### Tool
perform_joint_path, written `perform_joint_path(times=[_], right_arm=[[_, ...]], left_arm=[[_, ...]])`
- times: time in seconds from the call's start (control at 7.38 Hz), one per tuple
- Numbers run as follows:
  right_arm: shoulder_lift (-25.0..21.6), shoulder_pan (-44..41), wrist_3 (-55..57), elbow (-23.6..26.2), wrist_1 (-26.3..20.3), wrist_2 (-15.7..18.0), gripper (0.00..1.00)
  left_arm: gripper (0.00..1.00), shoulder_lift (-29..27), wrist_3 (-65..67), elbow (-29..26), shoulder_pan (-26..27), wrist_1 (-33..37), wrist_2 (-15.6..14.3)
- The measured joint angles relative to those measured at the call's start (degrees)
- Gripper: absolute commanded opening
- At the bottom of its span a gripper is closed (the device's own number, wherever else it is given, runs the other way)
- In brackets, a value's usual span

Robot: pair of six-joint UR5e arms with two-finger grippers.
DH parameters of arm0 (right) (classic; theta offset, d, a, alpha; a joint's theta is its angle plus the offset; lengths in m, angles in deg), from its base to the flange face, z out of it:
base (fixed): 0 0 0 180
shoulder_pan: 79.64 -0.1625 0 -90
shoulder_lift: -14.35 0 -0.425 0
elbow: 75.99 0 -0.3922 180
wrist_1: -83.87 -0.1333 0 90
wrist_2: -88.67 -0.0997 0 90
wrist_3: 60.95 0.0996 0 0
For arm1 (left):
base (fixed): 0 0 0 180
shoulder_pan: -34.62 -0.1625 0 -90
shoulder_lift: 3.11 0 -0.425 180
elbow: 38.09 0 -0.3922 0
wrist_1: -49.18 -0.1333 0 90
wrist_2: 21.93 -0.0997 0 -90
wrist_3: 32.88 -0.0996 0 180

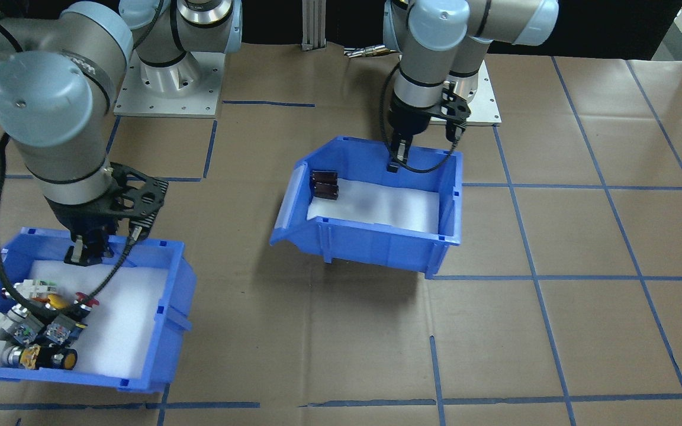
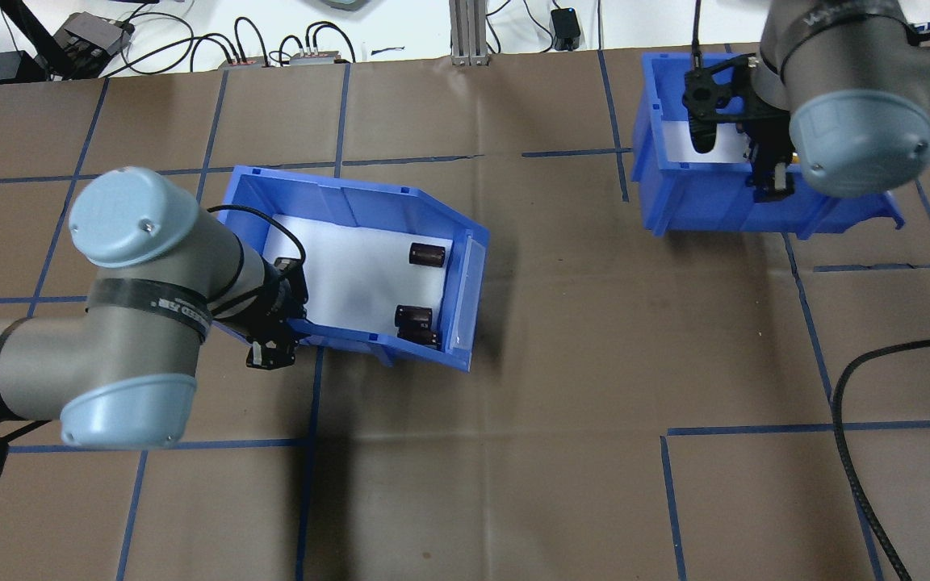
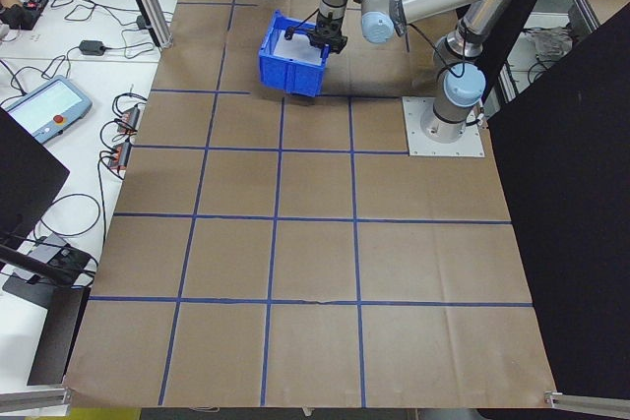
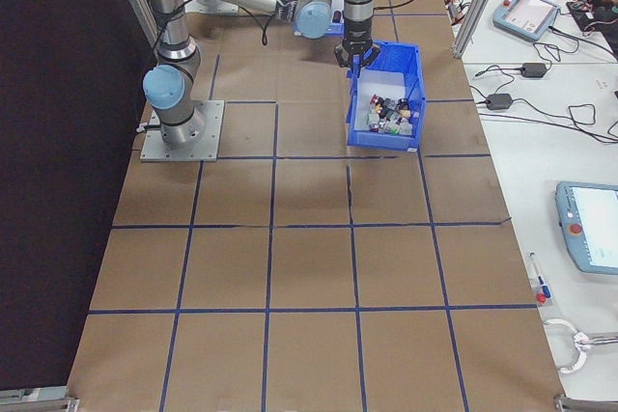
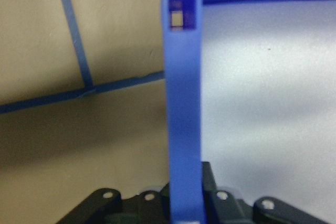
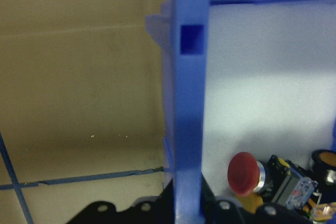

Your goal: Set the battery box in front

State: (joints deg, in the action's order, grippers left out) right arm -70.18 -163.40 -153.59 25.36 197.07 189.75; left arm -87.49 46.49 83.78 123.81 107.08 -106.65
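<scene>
**Brown table, both arms on bin walls**

Brown-papered table [image 1: 341, 331] with blue tape lines. I see the left gripper [image 1: 398, 155] clamped on the near wall of the battery box [image 1: 376, 248], which hangs tilted near mid-table, cells [image 1: 324, 183] against its sloped lip. My right gripper [image 1: 87, 251] pinches the switch bin [image 1: 163, 331] wall.

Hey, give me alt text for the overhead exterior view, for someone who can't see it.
The left claw grips the near wall of the battery box, three dark cells lying near its sloped lip. Far right, the right claw grips the wall of the switch bin. Both are held above a brown gridded table.
</scene>
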Motion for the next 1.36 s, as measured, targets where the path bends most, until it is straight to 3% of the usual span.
perform_joint_path(times=[0.27, 0.54, 0.81, 1.36], right_arm=[[-7.8, 3.9, -7.0, 9.3, 3.9, -0.4, 0.0], [-12.0, 7.1, -11.9, 15.1, 6.5, -1.0, 0.0], [-12.9, 7.8, -13.1, 16.8, 7.1, -1.1, 0.0], [-13.0, 7.8, -13.4, 17.0, 7.2, -1.1, 0.0]], left_arm=[[0.0, -8.0, -1.2, -8.4, -1.6, 0.0, 1.9], [0.0, -16.8, 1.3, -17.6, 1.3, 0.0, 2.3], [0.0, -23.5, 8.1, -24.8, 5.8, 0.0, 2.3], [0.0, -33.4, 25.3, -33.4, 15.4, -1.0, 2.4]])
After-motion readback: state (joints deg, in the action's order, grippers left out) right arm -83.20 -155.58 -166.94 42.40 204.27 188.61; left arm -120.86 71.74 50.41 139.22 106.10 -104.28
